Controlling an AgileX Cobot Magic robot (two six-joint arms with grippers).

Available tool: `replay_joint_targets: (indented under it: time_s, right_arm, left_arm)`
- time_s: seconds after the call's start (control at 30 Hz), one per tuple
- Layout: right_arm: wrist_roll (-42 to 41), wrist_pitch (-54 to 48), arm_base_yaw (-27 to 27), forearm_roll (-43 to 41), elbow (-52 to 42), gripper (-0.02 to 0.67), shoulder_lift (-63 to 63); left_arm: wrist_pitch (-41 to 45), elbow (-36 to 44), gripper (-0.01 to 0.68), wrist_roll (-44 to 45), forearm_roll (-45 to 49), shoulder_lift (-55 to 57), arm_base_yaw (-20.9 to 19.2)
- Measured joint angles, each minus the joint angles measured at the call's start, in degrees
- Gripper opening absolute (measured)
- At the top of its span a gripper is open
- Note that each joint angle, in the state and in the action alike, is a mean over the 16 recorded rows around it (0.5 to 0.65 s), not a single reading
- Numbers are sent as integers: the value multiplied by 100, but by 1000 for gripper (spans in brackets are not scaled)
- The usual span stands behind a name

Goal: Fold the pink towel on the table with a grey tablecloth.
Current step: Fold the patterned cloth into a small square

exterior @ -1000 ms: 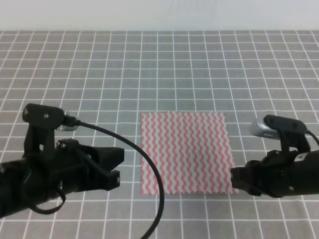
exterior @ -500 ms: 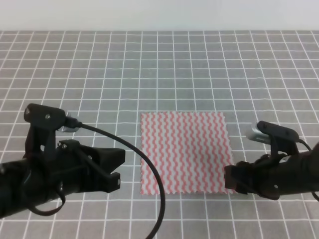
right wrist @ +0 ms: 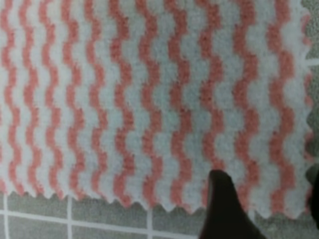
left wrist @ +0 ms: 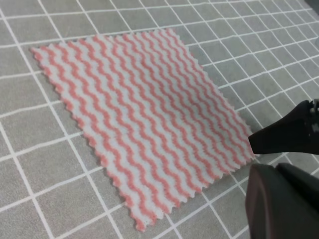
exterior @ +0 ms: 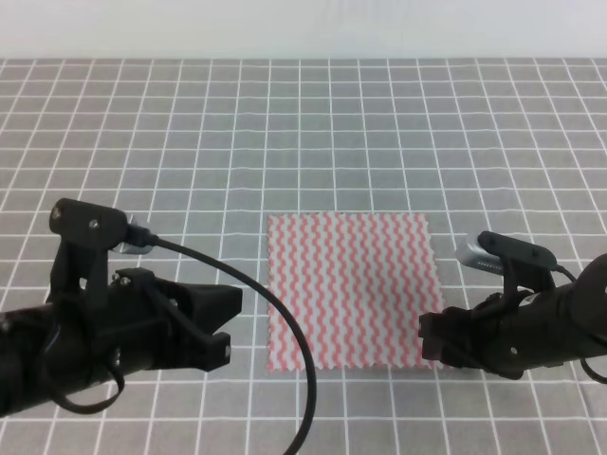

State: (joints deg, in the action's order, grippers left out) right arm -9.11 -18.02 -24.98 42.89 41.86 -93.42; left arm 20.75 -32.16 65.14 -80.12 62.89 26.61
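The pink towel (exterior: 351,289) lies flat and unfolded on the table with a grey tablecloth (exterior: 190,142), near its middle. My left gripper (exterior: 229,323) is open and empty, a short way left of the towel's near left corner. In the left wrist view the towel (left wrist: 139,124) spreads ahead of the left gripper (left wrist: 250,164). My right gripper (exterior: 429,338) is open and low over the towel's near right corner. In the right wrist view the towel (right wrist: 149,99) fills the frame. One dark fingertip (right wrist: 223,199) rests over its near edge, the other at the right border.
A black cable (exterior: 285,322) loops from the left arm past the towel's left edge. A pale wall (exterior: 303,28) borders the far side of the table. Gridded cloth surrounds the towel on every side.
My right gripper has slid left and lower, from beside the towel to over its near right corner. The left arm has barely shifted.
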Motion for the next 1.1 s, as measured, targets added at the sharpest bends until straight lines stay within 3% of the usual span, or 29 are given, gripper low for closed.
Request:
replay_joint_targets:
  time_s: [1.1]
  right_arm:
    - [-27,-23,0,245,12,14,-47]
  left_arm:
    - [-27,0,0,39,31,-8,2]
